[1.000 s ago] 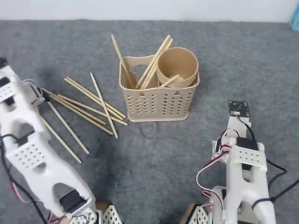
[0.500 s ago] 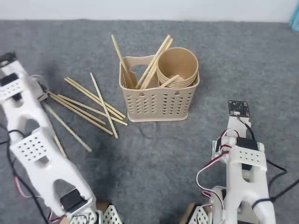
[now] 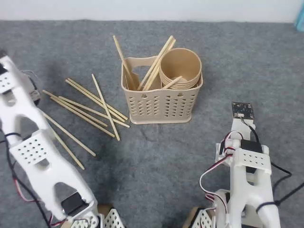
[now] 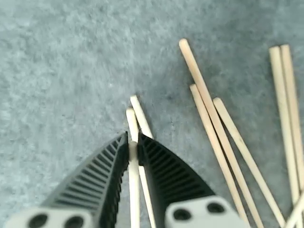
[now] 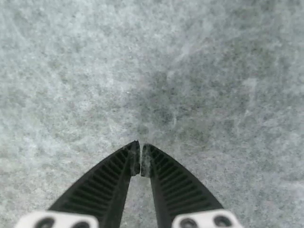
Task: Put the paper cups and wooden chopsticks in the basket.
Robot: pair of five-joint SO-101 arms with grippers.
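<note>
A beige slotted basket [image 3: 161, 107] stands on the grey carpet. It holds a stack of paper cups [image 3: 180, 66] and several wooden chopsticks [image 3: 159, 59] that lean out of it. More chopsticks [image 3: 95, 107] lie loose to its left. My left gripper [image 4: 132, 137] is at the far left of the carpet, shut on one chopstick [image 4: 133, 152] near its end. A second chopstick [image 4: 141, 116] lies close beside it. My right gripper [image 5: 140, 146] is shut with nothing in it, pointing down at bare carpet. The right arm [image 3: 247, 156] stands at the near right.
The white left arm [image 3: 33, 152] runs along the left edge. Two chopsticks [image 3: 71, 137] lie next to it, apart from the main pile. Bare carpet stretches in front of the basket and to its right. A pale wall borders the far side.
The left arm's wrist has swung slightly at the left edge. The two chopsticks nearest it have slid a little toward the near side. The right arm has kept still.
</note>
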